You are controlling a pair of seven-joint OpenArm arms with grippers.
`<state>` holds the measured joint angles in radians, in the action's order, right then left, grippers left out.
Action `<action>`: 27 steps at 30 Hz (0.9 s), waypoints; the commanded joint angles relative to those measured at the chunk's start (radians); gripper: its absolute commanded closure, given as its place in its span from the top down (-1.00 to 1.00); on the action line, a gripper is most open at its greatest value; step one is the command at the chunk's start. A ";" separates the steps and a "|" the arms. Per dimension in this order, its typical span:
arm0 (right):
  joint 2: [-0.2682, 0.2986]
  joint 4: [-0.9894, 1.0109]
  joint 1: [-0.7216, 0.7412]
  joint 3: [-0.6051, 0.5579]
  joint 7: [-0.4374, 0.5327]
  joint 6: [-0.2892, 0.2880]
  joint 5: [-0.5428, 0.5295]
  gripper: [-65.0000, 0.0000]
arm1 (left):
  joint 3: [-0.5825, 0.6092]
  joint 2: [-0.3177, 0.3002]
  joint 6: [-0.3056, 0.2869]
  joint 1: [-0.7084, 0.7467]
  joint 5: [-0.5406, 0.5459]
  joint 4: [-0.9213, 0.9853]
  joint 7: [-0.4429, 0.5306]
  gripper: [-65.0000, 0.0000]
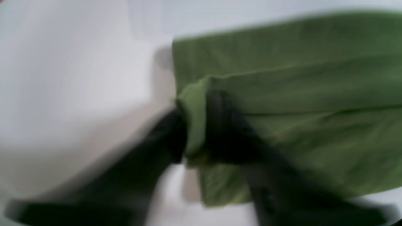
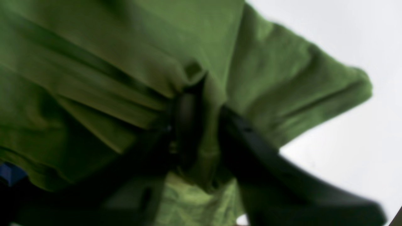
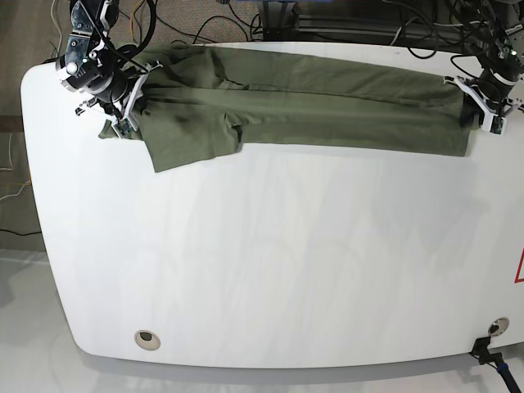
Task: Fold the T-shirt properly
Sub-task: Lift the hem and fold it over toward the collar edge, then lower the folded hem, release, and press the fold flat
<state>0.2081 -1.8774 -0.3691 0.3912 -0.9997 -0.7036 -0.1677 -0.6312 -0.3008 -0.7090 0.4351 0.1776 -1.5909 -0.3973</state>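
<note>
T-shirt stretched in long folded band along far edge of white table, spanning between both grippers, short sleeve flap hanging toward near side beside right gripper. Left gripper clamped on bunched fabric edge, cloth fanning away beyond fingertips. Right gripper pinching gathered fold, fabric draped over and around both fingers. Wrist views blurred. Cables behind table.

We see the olive-green T-shirt stretched in a long, folded band along the far edge of the white table, one sleeve spread nearer us.
</note>
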 commanded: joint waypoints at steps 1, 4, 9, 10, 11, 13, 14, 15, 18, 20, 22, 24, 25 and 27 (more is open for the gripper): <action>0.020 -0.018 0.003 0.008 0.005 0.005 0.009 -0.43 | -0.016 0.005 0.011 -0.003 -0.010 -0.016 0.025 -0.06; 0.021 -0.017 -0.001 0.007 0.046 0.005 0.012 -0.15 | -0.011 0.008 0.011 -0.003 -0.042 -0.018 0.025 0.49; 0.040 -0.050 -0.001 0.008 0.048 0.005 0.013 -0.04 | -0.014 0.008 0.011 -0.005 -0.053 -0.027 0.025 0.64; 0.043 -0.066 -0.003 0.008 0.046 0.005 0.012 -0.04 | -0.014 0.007 0.011 -0.005 -0.053 -0.044 0.025 0.64; 0.043 -0.075 -0.006 0.008 0.046 0.005 0.012 -0.04 | -0.014 0.008 0.011 -0.005 -0.053 -0.062 0.025 0.64; 0.044 -0.097 -0.011 0.008 0.046 0.005 0.006 -0.04 | -0.016 0.008 0.011 -0.005 -0.051 -0.098 0.025 0.64; 0.044 -0.107 -0.012 0.008 0.046 0.005 0.006 -0.04 | -0.016 0.008 0.011 -0.005 -0.051 -0.110 0.025 0.64; 0.043 -0.115 -0.012 0.008 0.046 0.005 0.006 -0.04 | -0.016 0.010 0.011 -0.005 -0.051 -0.124 0.025 0.64; 0.037 -0.120 -0.008 0.008 0.051 0.005 0.006 -0.04 | -0.013 0.013 0.011 -0.005 -0.037 -0.170 0.025 0.64; 0.026 -0.120 0.005 0.008 0.058 0.005 0.004 -0.04 | -0.011 0.028 0.011 -0.005 0.003 -0.185 0.025 0.64; -0.016 -0.118 0.029 0.007 0.063 0.005 0.004 -0.05 | 0.004 0.033 0.011 -0.005 0.032 -0.193 0.025 0.64; -0.042 -0.118 0.034 0.004 0.064 0.005 0.004 -0.05 | 0.046 0.033 0.011 -0.005 0.053 -0.197 0.025 0.64; -0.055 -0.116 0.035 0.002 0.066 0.005 0.004 -0.05 | 0.067 0.044 0.011 -0.005 0.066 -0.197 0.025 0.64; -0.095 -0.116 0.035 0.001 0.066 0.005 0.004 -0.05 | 0.099 0.064 0.011 -0.005 0.078 -0.197 0.025 0.64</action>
<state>0.1249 -1.9755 -0.3367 0.3889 -0.9485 -0.6994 -0.1581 -0.5423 -0.2394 -0.6968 0.4290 0.2272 -1.7668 -0.3958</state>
